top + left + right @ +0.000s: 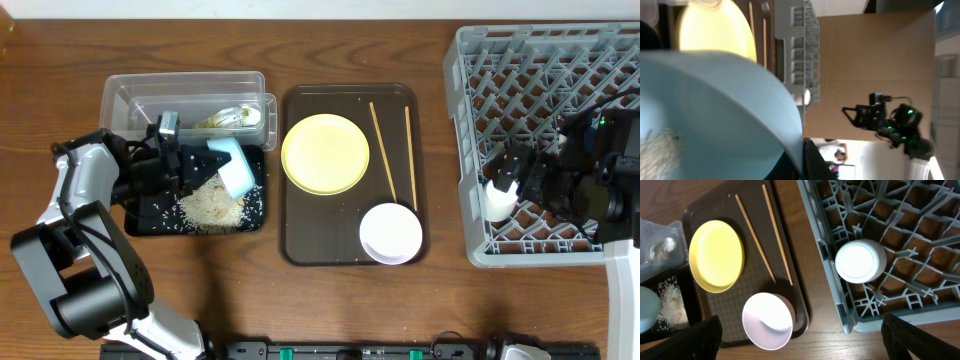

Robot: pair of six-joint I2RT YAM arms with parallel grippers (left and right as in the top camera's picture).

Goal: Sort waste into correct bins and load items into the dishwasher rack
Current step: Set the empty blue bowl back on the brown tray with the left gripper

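Gripping the smooth light-blue bowl (236,170) by its rim, the left pincer (200,165) is closed on it and holds it tilted over the shallow black tray (150,222), where grainy rice scraps (212,205) lie scattered. Just behind, the clear tub (120,100) contains the crumpled wrapper (228,118). The brown serving tray (300,240) carries a round yellow plate (325,153), two thin wooden chopsticks (383,150) and a white-pink bowl (391,233). Over the grey lattice rack (560,60) on the wooden worktop (60,60), the right pincer (800,322) is spread wide and empty, and the small white cup (860,261) rests among the pegs
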